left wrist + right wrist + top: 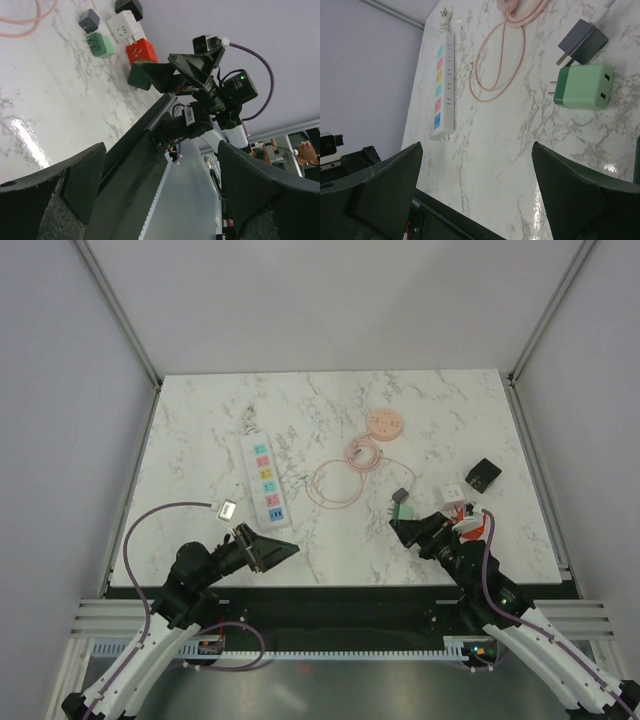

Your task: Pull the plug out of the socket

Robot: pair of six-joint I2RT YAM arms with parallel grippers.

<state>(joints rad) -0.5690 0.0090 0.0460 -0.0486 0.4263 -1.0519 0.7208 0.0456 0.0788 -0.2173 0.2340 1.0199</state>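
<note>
— Left gripper sat low over the near edge of the table, did you notice? The arm was folded down close to its base, and the gripper lay turned sideways, aimed rightward toward the other arm.

— I did. Its fingers were spread wide with nothing between them.

— And the right gripper?

— Much the same. It was low over the near right part of the marble, pointing away and to the left. Its jaws gaped wide too, holding nothing. A green adapter lay just ahead of it, with a dark grey adapter close beyond that one.

— Where was the socket?

— Flat on the left half of the table, a little way beyond the left gripper and not touching it. It was well apart from the right one.

— Which way did it run?

— Its long axis went from near to far, with the far end leaning slightly left. The coloured outlets faced up in a single row, and the blue one sat at the end nearest the arms. The white cord came out of the far end.

— And the pink things?

— A looped pink cable lay between the socket and the adapters. It led back to a round pink disc farther off.
</note>
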